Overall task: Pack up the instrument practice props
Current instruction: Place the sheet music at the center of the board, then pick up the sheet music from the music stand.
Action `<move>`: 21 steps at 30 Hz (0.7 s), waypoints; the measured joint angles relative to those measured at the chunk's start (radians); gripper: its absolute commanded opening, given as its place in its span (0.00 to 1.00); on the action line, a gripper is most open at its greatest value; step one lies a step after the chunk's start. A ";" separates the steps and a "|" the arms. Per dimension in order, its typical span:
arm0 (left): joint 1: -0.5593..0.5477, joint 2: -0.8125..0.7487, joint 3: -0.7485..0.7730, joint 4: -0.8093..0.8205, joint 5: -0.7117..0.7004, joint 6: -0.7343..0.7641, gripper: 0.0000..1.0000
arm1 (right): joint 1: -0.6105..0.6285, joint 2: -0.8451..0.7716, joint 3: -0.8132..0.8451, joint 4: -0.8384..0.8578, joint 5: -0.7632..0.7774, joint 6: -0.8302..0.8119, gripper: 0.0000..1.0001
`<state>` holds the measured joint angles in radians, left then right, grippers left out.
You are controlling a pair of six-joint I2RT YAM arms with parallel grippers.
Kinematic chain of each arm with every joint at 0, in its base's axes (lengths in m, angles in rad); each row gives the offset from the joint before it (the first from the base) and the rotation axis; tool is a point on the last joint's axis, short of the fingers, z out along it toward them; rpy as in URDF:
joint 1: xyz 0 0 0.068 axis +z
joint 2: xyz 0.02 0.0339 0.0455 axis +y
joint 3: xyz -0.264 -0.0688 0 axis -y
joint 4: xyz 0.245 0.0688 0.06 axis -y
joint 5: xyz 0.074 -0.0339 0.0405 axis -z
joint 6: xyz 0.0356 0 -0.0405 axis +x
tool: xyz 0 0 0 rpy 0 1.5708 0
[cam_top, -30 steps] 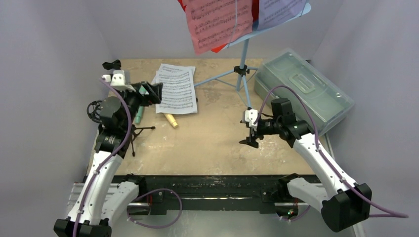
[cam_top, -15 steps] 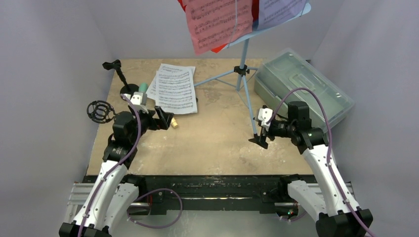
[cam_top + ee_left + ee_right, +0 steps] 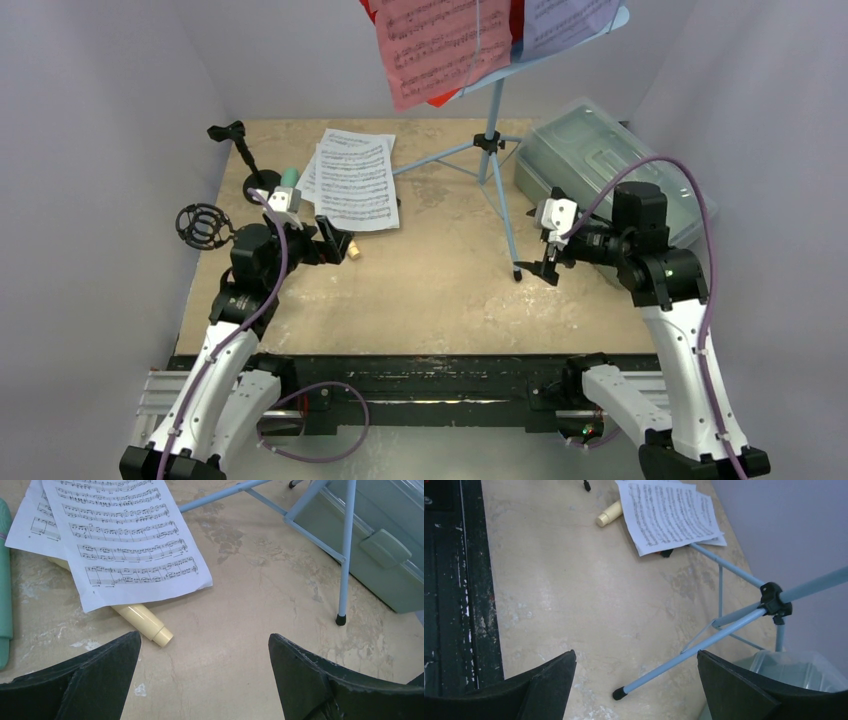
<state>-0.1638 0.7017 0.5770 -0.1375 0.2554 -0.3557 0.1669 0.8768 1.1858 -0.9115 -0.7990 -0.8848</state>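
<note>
The left pincer, wide open and empty, has pulled back to just before the beige microphone, which lies left of the music stand, half under the white sheets. The right pincer, also open and empty, has shifted to the right of the stand's near foot, toward the box. I judge that nothing is packed yet.

The left hand hangs over the bench with its two black fingers spread wide and nothing between them. Ahead to the left lie overlapping white music sheets, covering most of a beige microphone whose end pokes out at their near edge. A teal microphone lies at the left border. To the right, light-blue tripod legs stand on the bench, one ending in a black foot just beside a grey-green plastic box with a latch.
</note>
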 measured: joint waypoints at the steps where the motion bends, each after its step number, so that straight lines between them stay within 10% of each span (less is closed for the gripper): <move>1: 0.000 -0.001 0.000 0.000 0.000 0.000 1.00 | 0.000 0.000 0.025 -0.020 0.001 -0.003 0.95; 21: 0.000 -0.008 0.001 -0.001 0.003 0.000 1.00 | 0.000 0.093 0.423 -0.186 0.004 -0.021 0.99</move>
<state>-0.1638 0.6933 0.5781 -0.1383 0.2581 -0.3557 0.1669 0.9695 1.6093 -1.0977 -0.7952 -0.9062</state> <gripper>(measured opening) 0.996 0.987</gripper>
